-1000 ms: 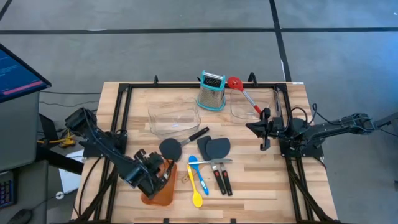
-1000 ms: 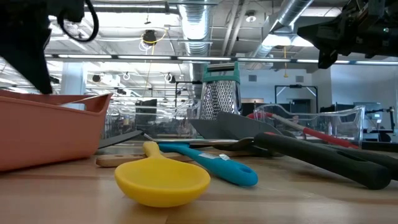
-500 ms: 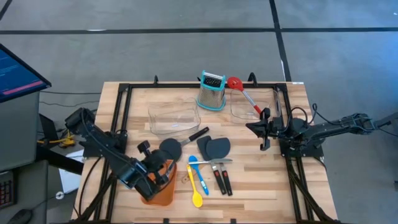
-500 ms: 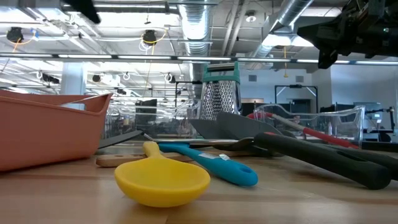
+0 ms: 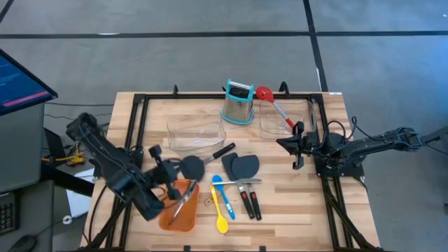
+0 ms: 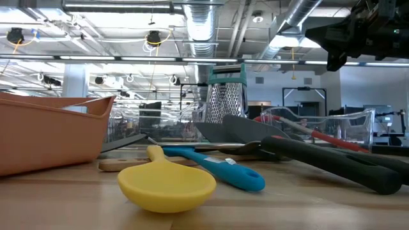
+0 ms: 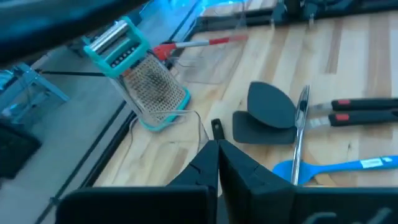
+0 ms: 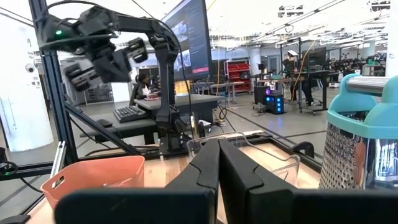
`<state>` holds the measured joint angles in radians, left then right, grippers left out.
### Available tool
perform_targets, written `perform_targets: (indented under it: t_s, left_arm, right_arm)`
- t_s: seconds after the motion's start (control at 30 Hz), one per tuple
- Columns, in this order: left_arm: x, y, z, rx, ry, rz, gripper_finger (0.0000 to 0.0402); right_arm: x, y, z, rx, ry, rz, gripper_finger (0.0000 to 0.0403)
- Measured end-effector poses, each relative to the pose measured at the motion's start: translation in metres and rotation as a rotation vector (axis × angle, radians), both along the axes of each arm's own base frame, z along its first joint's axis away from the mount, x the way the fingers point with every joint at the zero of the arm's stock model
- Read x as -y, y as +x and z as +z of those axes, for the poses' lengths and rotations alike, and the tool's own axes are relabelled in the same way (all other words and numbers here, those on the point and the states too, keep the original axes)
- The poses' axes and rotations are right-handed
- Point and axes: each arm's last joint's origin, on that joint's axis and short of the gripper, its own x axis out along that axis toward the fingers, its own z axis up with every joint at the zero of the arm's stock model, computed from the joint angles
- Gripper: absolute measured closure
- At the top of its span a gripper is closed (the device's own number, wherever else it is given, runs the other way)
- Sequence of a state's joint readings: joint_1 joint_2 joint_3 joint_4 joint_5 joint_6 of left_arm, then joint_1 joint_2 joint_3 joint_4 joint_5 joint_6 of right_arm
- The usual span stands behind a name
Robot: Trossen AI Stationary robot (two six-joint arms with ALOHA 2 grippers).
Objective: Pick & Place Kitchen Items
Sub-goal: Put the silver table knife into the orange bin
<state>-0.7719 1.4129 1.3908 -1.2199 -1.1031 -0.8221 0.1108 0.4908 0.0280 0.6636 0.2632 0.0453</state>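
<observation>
We log the left gripper (image 5: 162, 155) above the orange tray (image 5: 168, 218), fingers pressed together, empty. Steel tongs (image 5: 183, 198) lie in the tray. The right gripper (image 5: 292, 145) waits at the right, fingers also together.

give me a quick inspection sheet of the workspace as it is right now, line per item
surface: wooden table inside a black frame.
job's things: yellow spoon, blue spoon, dark spatulas, black-handled tools in the middle; steel tongs in the orange tray; red slotted spoon at the far edge.
clutter: teal-trimmed grater between two clear bins.
grippers: left gripper raised over the tray's far end, fingers shut and empty; right gripper waits at the right, fingers shut.
cables: black wiring on the right arm.
surroundings: monitor to the left; lab benches behind.
</observation>
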Motion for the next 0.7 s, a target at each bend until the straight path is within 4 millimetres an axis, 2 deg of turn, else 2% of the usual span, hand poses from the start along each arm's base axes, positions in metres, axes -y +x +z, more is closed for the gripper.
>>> perform_targets:
  t_s: [0.13,0.33,0.5,0.7]
  left_arm:
    - [-0.015,-0.017,0.003,0.054,-0.041,-0.003,0.0401]
    - [-0.031,-0.04,-0.011,0.131,0.02,-0.024,0.0401]
    - [-0.047,-0.058,-0.025,0.236,-0.042,-0.015,0.0401]
    - [-0.062,-0.078,-0.041,0.252,-0.063,-0.051,0.0401]
  right_arm:
    - [0.0,0.0,0.0,0.005,0.03,0.005,0.0403]
    - [0.0,0.0,0.0,0.008,0.05,0.01,0.0403]
    - [0.0,0.0,-0.001,0.0,0.061,0.013,0.0403]
    - [0.0,-0.001,0.005,0.062,0.042,0.008,0.0403]
